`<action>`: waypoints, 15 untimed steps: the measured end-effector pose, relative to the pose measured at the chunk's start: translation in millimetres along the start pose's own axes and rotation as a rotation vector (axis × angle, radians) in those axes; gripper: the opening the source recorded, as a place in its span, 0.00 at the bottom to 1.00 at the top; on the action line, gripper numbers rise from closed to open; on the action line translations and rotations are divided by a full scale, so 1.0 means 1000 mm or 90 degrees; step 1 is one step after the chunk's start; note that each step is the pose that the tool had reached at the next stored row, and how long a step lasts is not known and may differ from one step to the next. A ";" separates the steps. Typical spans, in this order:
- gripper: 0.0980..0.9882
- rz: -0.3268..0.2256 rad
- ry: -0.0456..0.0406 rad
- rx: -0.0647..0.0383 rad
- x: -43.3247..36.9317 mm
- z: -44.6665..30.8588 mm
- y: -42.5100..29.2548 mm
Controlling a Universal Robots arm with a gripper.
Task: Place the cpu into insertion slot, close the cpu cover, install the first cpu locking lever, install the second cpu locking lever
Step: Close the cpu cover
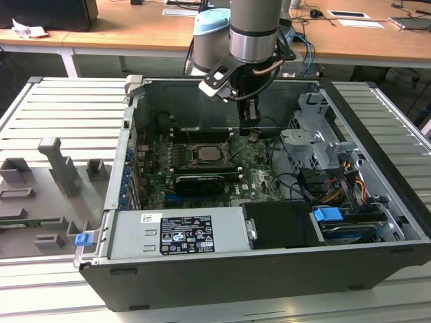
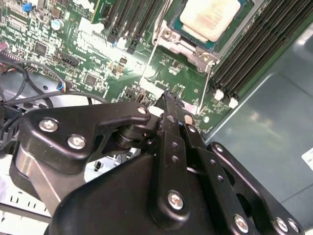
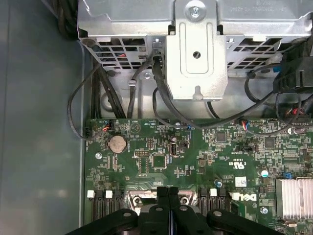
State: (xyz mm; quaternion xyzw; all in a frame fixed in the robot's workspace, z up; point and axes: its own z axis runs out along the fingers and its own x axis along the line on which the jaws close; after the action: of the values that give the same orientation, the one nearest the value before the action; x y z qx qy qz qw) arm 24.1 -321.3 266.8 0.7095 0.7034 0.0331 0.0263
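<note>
While the cpu (image 2: 211, 15) lies seated in the insertion slot (image 1: 191, 155) near the middle of the motherboard (image 3: 205, 161), the cpu cover (image 2: 184, 43) apparently down around it, the gripper (image 2: 168, 97) hangs just off the slot's edge, fingers pressed together with nothing visible between them. The likely risk is that the tip slips off the thin locking lever (image 2: 207, 81) or scrapes the memory slots (image 2: 259, 49) alongside.

- cpu (image 2: 210, 17): flat square, pale silver-grey top, faintly smudged, seated level in insertion slot (image 1: 192, 160), mid-motherboard
- cpu cover (image 2: 171, 36): silvery metal frame, lying down around chip, chip top showing through cut-out
- locking levers (image 2: 207, 83): thin metal rods along slot's sides; latched or not, cannot tell
</note>
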 end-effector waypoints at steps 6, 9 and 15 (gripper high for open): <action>0.01 0.000 0.0000 0.002 0.0000 0.0016 0.0063; 0.01 0.000 0.0000 0.005 0.0001 0.0022 0.0112; 0.01 0.000 0.0000 0.011 0.0001 0.0062 0.0211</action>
State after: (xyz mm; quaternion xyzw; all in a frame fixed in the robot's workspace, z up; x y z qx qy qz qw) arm 45.6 -321.3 262.4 0.7096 0.7038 0.0271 0.0203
